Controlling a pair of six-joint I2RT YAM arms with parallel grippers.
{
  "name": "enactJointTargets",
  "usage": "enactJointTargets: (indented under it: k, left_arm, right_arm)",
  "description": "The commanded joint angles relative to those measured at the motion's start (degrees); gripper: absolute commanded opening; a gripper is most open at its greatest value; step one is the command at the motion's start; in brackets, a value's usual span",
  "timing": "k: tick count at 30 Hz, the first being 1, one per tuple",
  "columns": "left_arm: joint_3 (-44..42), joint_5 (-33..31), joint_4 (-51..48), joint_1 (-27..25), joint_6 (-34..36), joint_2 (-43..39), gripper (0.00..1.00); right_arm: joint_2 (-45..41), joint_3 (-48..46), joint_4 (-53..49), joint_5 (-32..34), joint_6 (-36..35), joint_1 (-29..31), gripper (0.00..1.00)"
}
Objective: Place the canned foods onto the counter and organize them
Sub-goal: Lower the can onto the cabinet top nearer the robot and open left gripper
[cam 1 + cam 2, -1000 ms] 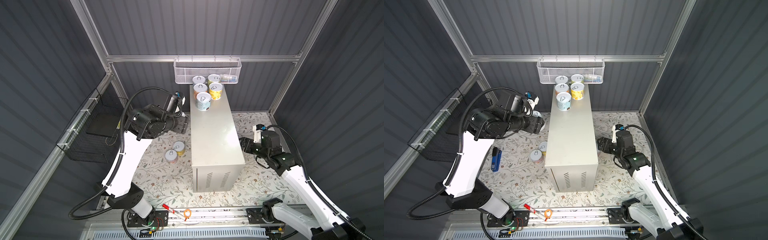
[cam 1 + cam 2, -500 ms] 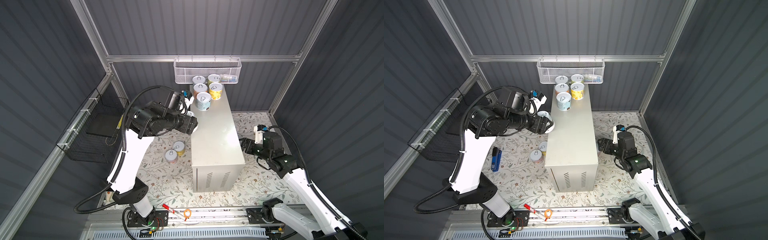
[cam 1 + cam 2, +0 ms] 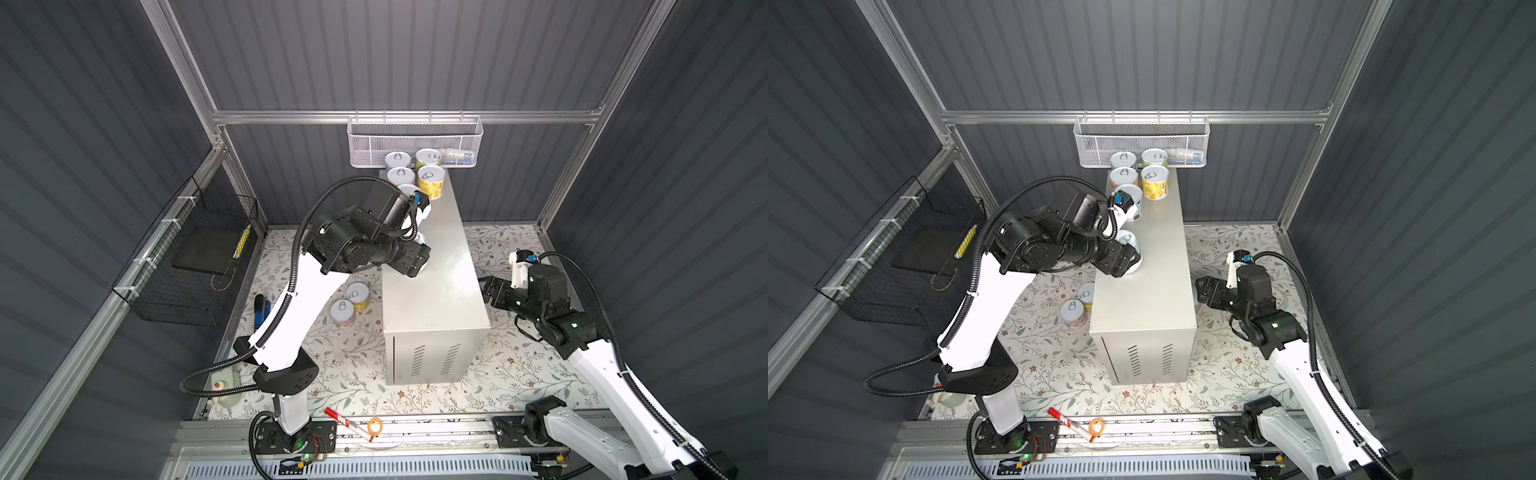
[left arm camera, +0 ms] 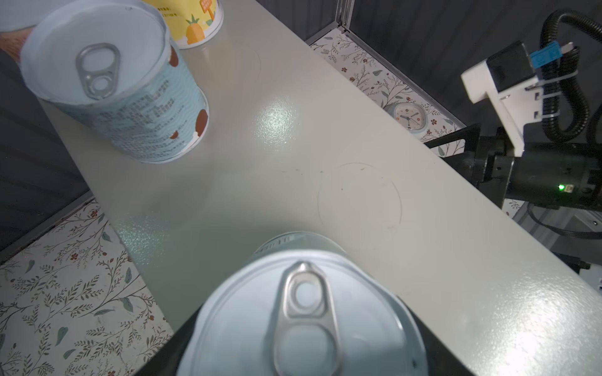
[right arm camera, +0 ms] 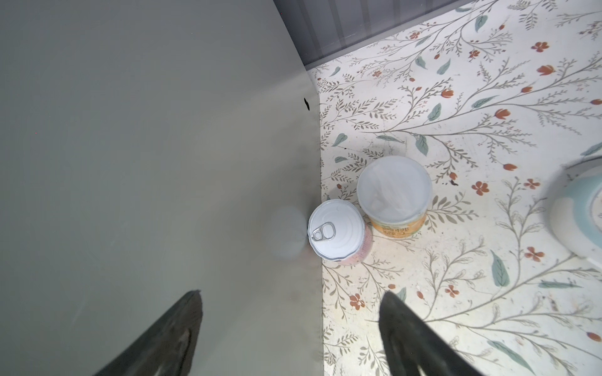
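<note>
In both top views, my left gripper [image 3: 1128, 258] reaches over the long left edge of the cream counter [image 3: 1154, 291]. Its fingers pinch a silver-lidded can [image 3: 1126, 242], which stands upright. A cluster of five cans [image 3: 401, 175] stands at the counter's far end, under a white mesh basket [image 3: 415, 139]. Two loose cans [image 3: 343, 311] stand on the floral surface [image 3: 353, 365], just left of the counter. My right gripper [image 3: 484, 291] hovers low beside the counter's right side.

In the left wrist view, the silver-lidded can [image 4: 306, 319] fills the lower frame, its pull tab facing up, with a dark finger pressed against each side. It sits over the counter [image 4: 293, 146] near one long edge. I cannot tell whether its base touches the top. A pale blue can [image 4: 114, 84] stands upright nearby, and a yellow can [image 4: 195, 22] stands beyond it. A small clock [image 4: 409, 118] lies on the floral surface past the counter's other edge.

In the right wrist view, my right gripper [image 5: 291, 294] has its fingers spread wide, and they hold nothing. A pink can [image 5: 338, 232] stands right against the counter's side wall. An orange can [image 5: 394, 195] with a clear plastic lid stands just beside the pink one.
</note>
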Motion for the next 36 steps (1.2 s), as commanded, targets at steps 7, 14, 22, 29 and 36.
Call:
enactJointTargets:
  k: [7,14,22,29,36]
  left_arm:
    - [-0.5,-2.0,6.5,-1.2,2.0,-1.0,0.74]
    - [-0.6,-1.4,9.1,-1.2,2.9,0.0,1.0]
    - [-6.4,-7.1,17.6,-1.2,4.1,-4.9,1.0]
    - [-22.1,-22.7,34.2,-1.2,4.6,-18.4,1.0]
    - [-40.4,-32.0,44.2,-0.9,9.0,-30.5,0.99]
  right_arm:
    - [-0.3,2.6,-0.4,-1.9,-1.6,-0.4,0.88]
    - [-0.6,4.4,-1.4,-2.2,-2.1,-0.4,0.88]
    - [-2.1,10.9,-5.8,-0.4,-4.9,-0.4,0.87]
    - [-3.5,18.9,-9.9,-2.7,-6.3,-0.2,0.86]
    - [-5.3,22.0,-4.3,-12.1,-5.4,3.7,0.86]
